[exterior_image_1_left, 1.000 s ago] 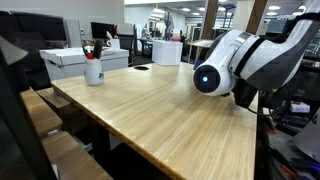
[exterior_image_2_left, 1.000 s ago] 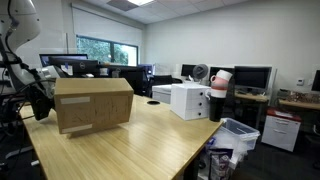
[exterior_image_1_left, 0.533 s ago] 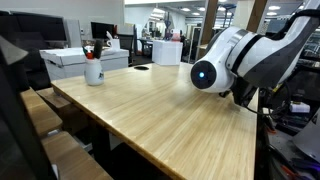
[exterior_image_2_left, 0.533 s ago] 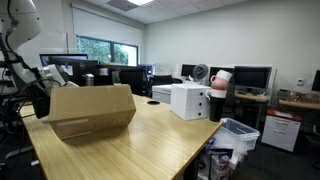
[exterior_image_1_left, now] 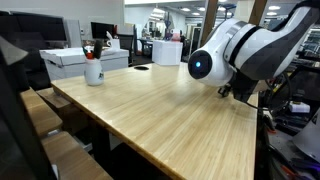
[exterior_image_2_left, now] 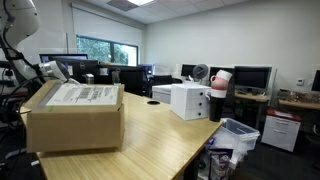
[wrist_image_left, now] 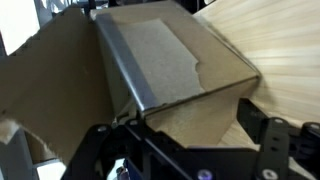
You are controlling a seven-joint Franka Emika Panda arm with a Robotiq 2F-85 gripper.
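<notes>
Noting the box [exterior_image_2_left: 75,120] first: plain cardboard, a label [exterior_image_2_left: 85,94] on its top face, set on the table [exterior_image_2_left: 170,145] near the end where the arm [exterior_image_1_left: 250,50] stands. In that exterior view its base looks flat on the wood, so by my reading the table carries it, not the robot.

Wrist view: the gripper [wrist_image_left: 185,140] hangs right over the box, looking down one sloped face and a bent flap [wrist_image_left: 50,90] at the left. Its fingers [wrist_image_left: 262,135] stand well apart, one on each side of the box's near edge. No pad visibly presses the card. Contact at the very tips: cannot tell, too dark there. Spread that wide, the jaws clamp nothing.

In an exterior view the arm leans low over the table's edge, its wrist hidden behind its own joint; the box is not seen from there. A mug [exterior_image_1_left: 93,70] of pens and a white case [exterior_image_2_left: 190,100] sit well apart from the box, likely just clear of the arm's reach.
</notes>
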